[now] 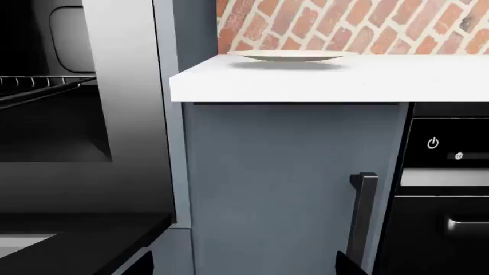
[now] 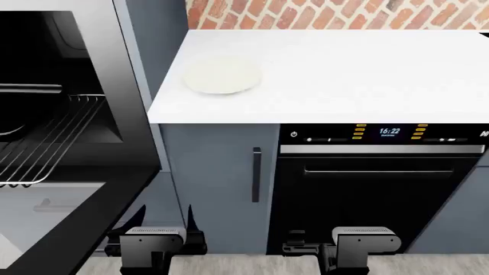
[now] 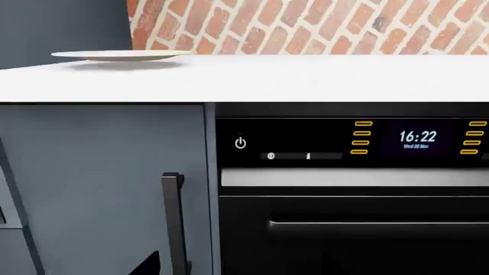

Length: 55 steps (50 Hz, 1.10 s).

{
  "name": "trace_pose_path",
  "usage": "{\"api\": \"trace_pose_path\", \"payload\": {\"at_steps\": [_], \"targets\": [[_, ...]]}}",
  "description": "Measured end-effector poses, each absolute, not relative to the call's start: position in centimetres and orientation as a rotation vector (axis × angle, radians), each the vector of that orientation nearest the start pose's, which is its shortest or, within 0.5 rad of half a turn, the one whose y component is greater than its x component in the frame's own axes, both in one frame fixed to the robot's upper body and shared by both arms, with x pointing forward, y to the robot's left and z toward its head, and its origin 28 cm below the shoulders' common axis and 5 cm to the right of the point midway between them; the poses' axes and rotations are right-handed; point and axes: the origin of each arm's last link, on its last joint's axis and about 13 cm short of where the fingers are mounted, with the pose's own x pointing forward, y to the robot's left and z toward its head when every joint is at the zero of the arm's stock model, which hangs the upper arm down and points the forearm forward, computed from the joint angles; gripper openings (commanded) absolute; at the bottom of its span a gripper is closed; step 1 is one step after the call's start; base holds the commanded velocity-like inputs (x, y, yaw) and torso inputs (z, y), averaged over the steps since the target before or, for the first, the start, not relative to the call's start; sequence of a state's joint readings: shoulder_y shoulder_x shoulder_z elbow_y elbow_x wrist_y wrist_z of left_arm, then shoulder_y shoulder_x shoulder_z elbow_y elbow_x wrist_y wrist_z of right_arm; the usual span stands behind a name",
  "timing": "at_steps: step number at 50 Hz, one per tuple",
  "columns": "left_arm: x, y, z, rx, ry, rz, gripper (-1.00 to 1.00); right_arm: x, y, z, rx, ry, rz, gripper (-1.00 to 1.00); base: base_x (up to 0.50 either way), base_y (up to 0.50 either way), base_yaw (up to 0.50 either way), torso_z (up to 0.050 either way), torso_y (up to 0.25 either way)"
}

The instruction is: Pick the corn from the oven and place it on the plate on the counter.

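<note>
The oven (image 2: 54,114) stands open at the left, its wire rack (image 2: 46,143) showing; no corn can be made out inside. The white table (image 2: 344,69) carries the cream plate (image 2: 222,75) near its left end. Low down, the left pincer (image 2: 162,220) is spread and holds nothing; the right pincer (image 2: 302,243) is spread and empty too.
</note>
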<state>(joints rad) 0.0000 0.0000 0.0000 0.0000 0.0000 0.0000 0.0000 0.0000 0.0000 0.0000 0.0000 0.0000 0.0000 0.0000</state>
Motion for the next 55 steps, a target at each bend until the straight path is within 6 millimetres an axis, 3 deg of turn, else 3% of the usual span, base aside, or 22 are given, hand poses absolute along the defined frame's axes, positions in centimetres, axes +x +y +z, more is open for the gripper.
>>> {"api": "trace_pose_path", "payload": {"at_steps": [23, 29, 37, 55], "targets": [[21.0, 20.6, 1.3, 0.009, -0.012, 0.005, 1.00, 21.1, -9.6, 1.2, -0.030, 0.025, 0.005, 1.00, 0.00, 0.00, 0.00, 0.000, 0.000], [20.9, 20.5, 2.2, 0.012, -0.047, -0.003, 1.00, 20.9, -9.6, 1.9, -0.038, 0.027, 0.005, 1.00, 0.00, 0.00, 0.00, 0.000, 0.000], [21.4, 20.0, 6.8, -0.021, -0.129, -0.021, 1.00, 21.3, -9.5, 5.6, -0.054, -0.015, 0.010, 1.00, 0.00, 0.00, 0.00, 0.000, 0.000], [21.2, 18.9, 20.3, -0.111, -0.371, -0.071, 1.00, 22.0, -9.1, 19.2, -0.063, -0.218, 0.014, 1.00, 0.00, 0.00, 0.00, 0.000, 0.000]]}}
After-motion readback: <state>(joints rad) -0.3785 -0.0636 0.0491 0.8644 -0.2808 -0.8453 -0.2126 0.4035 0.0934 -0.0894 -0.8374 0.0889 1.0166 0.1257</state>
